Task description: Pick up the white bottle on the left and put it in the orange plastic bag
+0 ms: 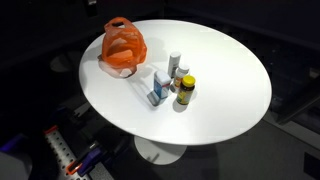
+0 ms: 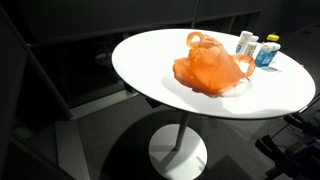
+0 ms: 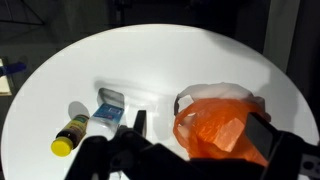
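White plastic bottle (image 1: 160, 82), upright on the round white table (image 1: 230, 60) near the crumpled orange plastic bag (image 1: 123, 48), looks light, stiff and slick, so I'd pinch its mid-body, though I cannot tell how wide my claw (image 3: 132, 122) stands.

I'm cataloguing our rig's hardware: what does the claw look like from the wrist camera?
The claw is black to dark grey: two slim, tapering fingers on a broad, blocky dark body along the bottom of the wrist view. It is blurred and shadowed, so no markings or cables can be made out.
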